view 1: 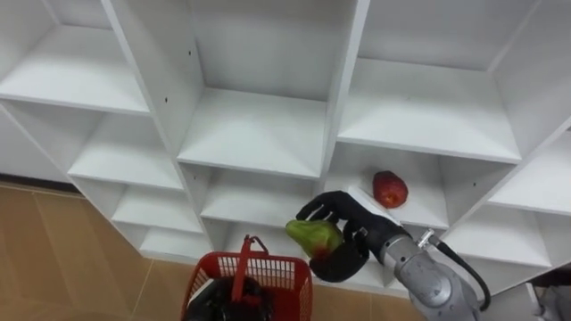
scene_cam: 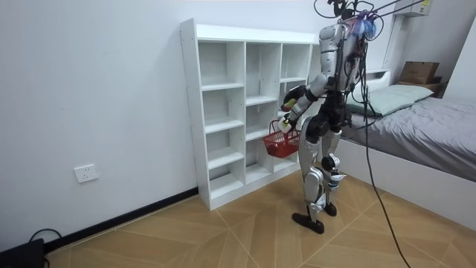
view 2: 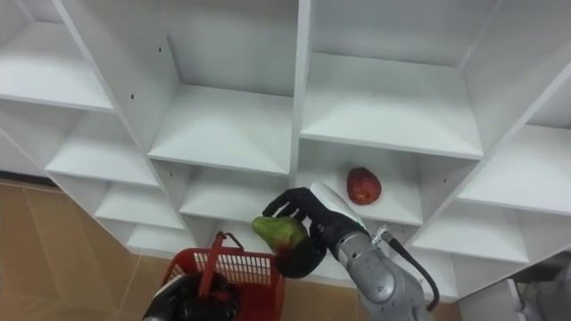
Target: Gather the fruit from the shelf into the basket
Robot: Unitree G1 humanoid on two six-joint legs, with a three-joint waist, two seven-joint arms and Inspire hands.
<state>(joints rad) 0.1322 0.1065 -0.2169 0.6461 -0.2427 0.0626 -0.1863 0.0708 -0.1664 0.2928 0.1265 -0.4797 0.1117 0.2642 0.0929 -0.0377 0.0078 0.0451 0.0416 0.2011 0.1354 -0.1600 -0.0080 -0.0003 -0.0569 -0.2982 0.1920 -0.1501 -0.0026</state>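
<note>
The right hand [view 1: 343, 234] has its fingers curled round a green-and-red fruit [view 1: 314, 235] above a red basket [view 1: 268, 272]. The left hand [view 1: 219, 301] is at the basket, its grip unclear. A red apple [view 1: 390, 188] lies on a closet shelf [view 1: 421, 214], toward its front edge.

Green fruit [view 1: 314, 235] in right hand [view 1: 350, 259] above basket [view 1: 268, 262], red fruit [view 1: 390, 189] shelved

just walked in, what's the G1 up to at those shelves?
It stands at the white shelf unit, collecting fruit. The right hand has its fingers curled round a green fruit, held near the rim of the red basket and not yet dropped in. The left hand is a dark shape at the basket; its grip can't be made out. A red fruit lies on a shelf just beyond the right hand.
</note>
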